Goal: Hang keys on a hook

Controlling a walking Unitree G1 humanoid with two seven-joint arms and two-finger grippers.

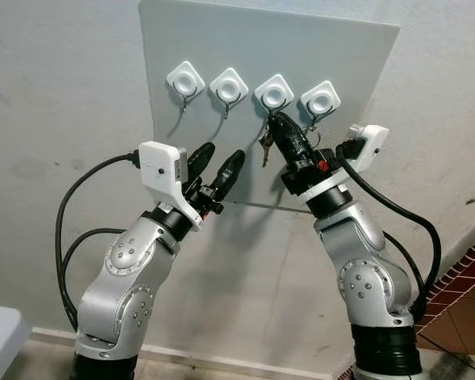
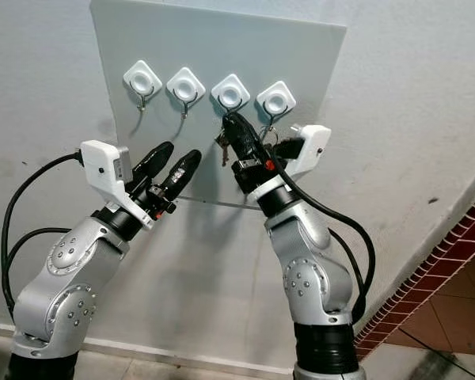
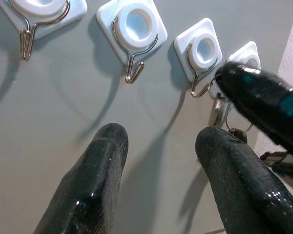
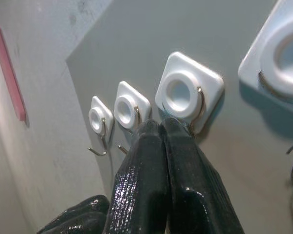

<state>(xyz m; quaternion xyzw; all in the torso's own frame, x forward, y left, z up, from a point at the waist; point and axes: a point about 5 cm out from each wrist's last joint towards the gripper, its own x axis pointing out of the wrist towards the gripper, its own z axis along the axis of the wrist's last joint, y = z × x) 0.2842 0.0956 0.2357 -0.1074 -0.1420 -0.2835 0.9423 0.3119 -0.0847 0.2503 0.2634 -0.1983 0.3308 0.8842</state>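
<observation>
Looking at your right gripper (image 1: 274, 120): fingers pressed together just under the third hook (image 1: 274, 95) on the grey board (image 1: 222, 47). Keys (image 1: 264, 143) dangle beside it. Your left gripper (image 1: 219, 159) hovers apart, fingers spread, holding nothing.

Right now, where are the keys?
In the left eye view the keys hang at the third hook from the left on the grey board, right beside the right gripper, whose fingers are shut.

Two silver jointed arms with round screw-studded housings, looping black cables, white wrist camera boxes, glossy black fingers.
</observation>
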